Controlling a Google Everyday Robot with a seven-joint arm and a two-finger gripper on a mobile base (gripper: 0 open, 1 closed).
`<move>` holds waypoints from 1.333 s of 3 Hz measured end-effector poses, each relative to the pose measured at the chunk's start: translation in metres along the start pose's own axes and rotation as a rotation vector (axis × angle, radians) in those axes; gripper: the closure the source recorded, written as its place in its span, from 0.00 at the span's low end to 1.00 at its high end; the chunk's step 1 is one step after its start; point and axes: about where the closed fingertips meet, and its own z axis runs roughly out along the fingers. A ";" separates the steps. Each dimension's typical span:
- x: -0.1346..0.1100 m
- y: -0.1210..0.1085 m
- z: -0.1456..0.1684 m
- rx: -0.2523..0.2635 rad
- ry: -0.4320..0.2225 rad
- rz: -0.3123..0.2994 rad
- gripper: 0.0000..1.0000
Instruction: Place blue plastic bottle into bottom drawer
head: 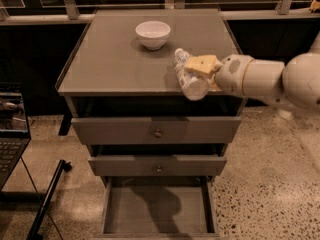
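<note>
two-finger gripper [199, 69] at the tabletop's [115, 64] front right edge, fingers [204, 63] clamped across the small clear blue-labelled plastic bottle [192, 88]. bottle's long axis runs front-to-back. the open grey-brown bottom drawer [157, 211] lies below it, slightly left.

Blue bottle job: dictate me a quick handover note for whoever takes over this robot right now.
Gripper: shut on the bottle, at the front right edge of the cabinet top.
Bottle: held on its side, cap pointing back toward the bowl, high above the drawers.
Bottom drawer: pulled open, bottle not in it.
Done: bottle grasped. Left: bring it forward and down into the open drawer, then release.
</note>
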 end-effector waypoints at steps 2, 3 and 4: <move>0.091 0.036 -0.028 -0.032 -0.128 0.140 1.00; 0.138 0.010 -0.048 0.004 -0.175 0.244 1.00; 0.163 -0.026 -0.059 0.008 -0.183 0.322 1.00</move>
